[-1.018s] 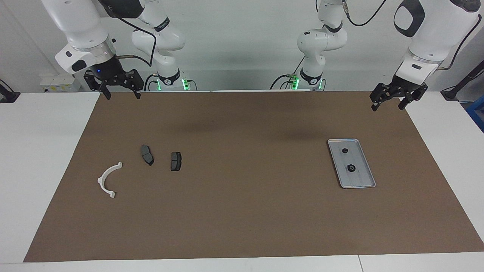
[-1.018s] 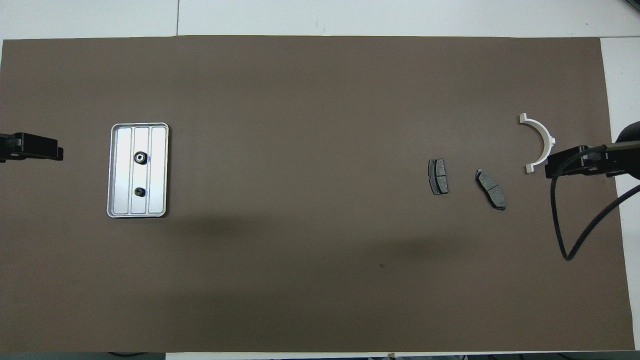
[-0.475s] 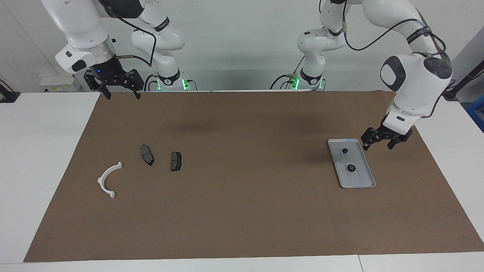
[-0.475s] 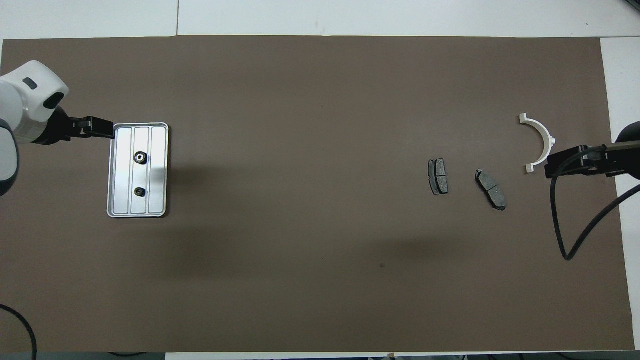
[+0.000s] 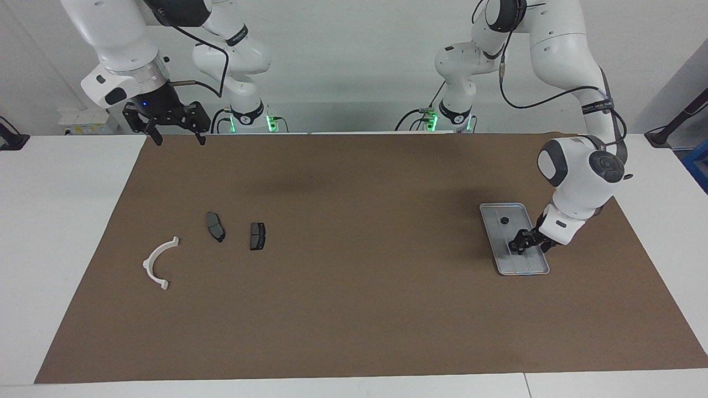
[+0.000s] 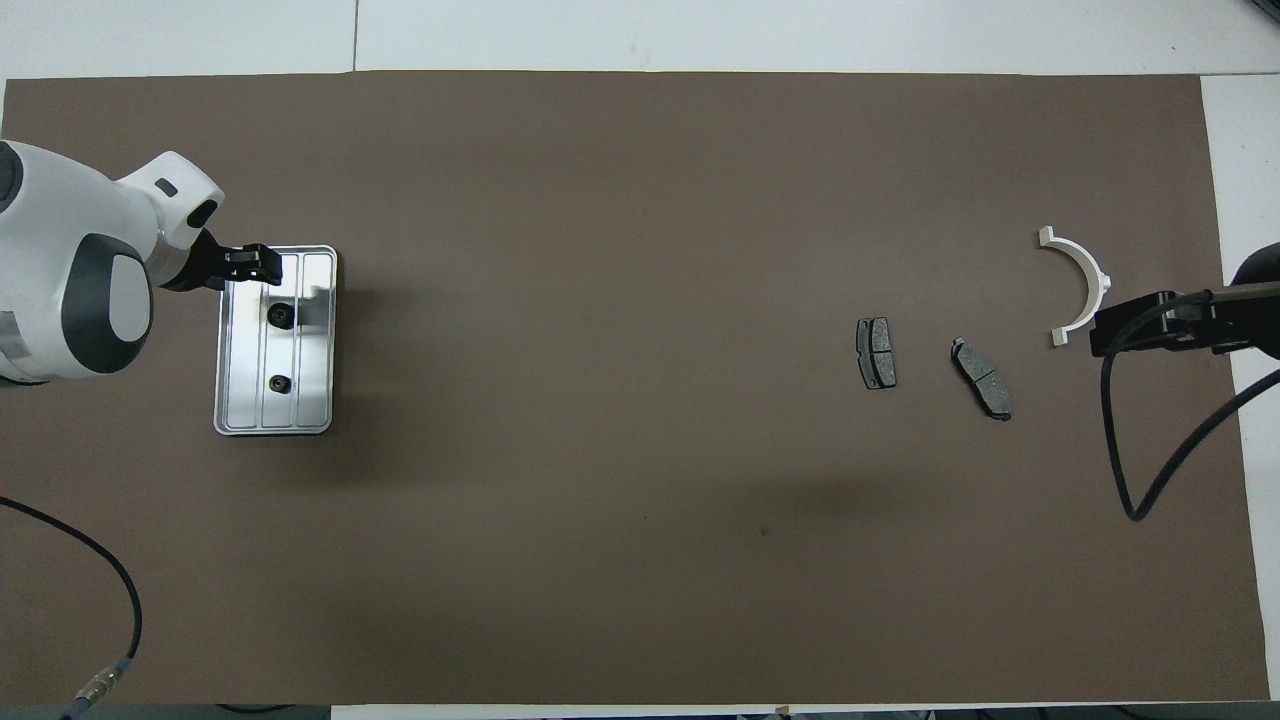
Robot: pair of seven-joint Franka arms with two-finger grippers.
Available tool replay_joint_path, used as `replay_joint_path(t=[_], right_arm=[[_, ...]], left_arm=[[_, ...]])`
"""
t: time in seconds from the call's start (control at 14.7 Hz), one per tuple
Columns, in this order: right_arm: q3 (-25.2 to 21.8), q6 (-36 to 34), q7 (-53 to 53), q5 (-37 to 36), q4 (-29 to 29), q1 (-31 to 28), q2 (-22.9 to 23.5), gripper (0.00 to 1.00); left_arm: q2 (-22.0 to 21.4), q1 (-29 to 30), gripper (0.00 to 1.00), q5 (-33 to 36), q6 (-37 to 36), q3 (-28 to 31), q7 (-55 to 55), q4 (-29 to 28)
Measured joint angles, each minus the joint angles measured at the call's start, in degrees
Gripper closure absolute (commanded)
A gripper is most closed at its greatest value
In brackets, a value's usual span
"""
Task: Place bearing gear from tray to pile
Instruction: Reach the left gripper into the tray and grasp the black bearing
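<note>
We had the left gripper (image 5: 524, 247) low over the tray (image 5: 530, 267), at the bearing gear (image 6: 281, 316); couldn't tell finger gap or contact. Gear sat in tray w/ a smaller part (image 5: 504, 220), well apart from the pile (image 5: 214, 226). Right gripper (image 5: 174, 132) waited w/ fingers spread, holding nothing.

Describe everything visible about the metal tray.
The flat silver-grey rectangular metal tray lies flat on the brown mat at the left arm's end of the table. It has rounded corners, a raised rim and lengthwise ridges, and looks shiny. Two small dark round parts sit in it, the smaller nearer to the robots than the larger. The left end effector is low over the larger part; contact cannot be told.
</note>
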Motion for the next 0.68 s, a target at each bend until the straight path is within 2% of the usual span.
replay_joint_path(t=[0.68], right_arm=[[0.0,0.0,0.0,0.0,0.0,0.0,0.0,0.0]], left_arm=[[-0.38,-0.06,0.34,0.03,2.25,-0.39,-3.92,-4.25]])
